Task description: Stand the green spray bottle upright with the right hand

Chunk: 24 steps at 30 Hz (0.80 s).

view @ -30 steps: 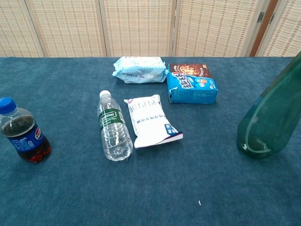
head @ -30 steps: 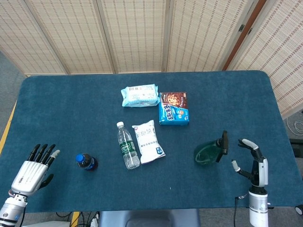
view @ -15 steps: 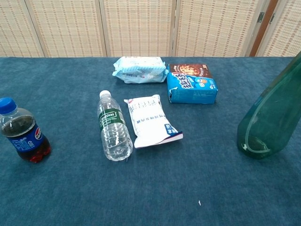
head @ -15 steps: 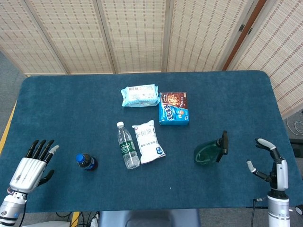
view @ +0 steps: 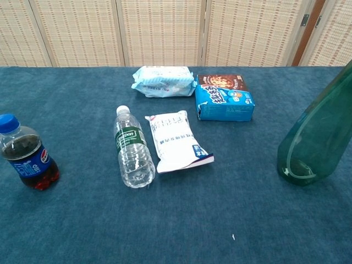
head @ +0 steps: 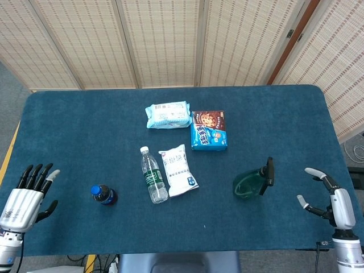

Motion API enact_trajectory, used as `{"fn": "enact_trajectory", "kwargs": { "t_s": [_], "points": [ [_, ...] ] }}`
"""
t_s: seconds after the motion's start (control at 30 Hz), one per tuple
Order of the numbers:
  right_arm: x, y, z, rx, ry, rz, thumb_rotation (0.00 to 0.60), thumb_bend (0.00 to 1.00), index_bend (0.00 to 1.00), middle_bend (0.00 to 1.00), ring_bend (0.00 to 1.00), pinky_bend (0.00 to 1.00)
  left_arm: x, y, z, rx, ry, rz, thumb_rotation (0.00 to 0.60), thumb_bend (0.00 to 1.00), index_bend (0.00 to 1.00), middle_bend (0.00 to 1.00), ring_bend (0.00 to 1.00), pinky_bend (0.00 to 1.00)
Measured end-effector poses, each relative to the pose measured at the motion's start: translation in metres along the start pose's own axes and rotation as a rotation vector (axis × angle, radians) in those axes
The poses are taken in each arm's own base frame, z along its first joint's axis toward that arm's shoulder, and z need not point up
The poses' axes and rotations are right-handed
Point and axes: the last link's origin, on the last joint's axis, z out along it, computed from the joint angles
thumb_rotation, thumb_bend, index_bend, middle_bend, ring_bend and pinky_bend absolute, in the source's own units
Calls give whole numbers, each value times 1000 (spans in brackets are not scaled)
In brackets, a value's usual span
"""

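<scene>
Green spray bottle (head: 250, 183) stands upright on the right part of the blue tabletop (head: 85, 136) in the head view, its dark trigger head uppermost. The right hand (head: 330, 199) sits apart from it near the right edge, fingers (head: 316, 172) spread and holding nothing. The left hand (head: 24, 196) hovers at the near left corner, its fingers likewise spread and empty. A small cola bottle (head: 104, 194) stands beside it; a clear water bottle (head: 153, 175) and a white pouch (head: 178, 170) lie mid-table, with a light blue packet (head: 168, 115) and a cookie box (head: 209, 129) behind.

From the chest view, the spray bottle (view: 319, 137) rises at the right edge, base on the cloth, well apart from the water bottle (view: 132, 148) and cola bottle (view: 25, 154). Neither hand shows here.
</scene>
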Motion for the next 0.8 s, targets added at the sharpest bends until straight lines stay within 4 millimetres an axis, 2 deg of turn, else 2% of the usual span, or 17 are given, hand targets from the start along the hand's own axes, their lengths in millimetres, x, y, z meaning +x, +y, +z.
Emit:
{"fn": "enact_trajectory", "kwargs": {
  "t_s": [0.3, 0.8],
  "points": [
    [15, -8, -2, -58, -78, -250, 600, 178, 285, 299, 274, 321, -14, -3, 1, 17, -16, -14, 600, 294, 116, 79, 0, 0],
    [19, 7, -7, -106, -144, -389, 600, 180, 285, 291, 273, 319, -21, 4, 2, 36, -14, -41, 600, 294, 116, 79, 0, 0]
  ]
}}
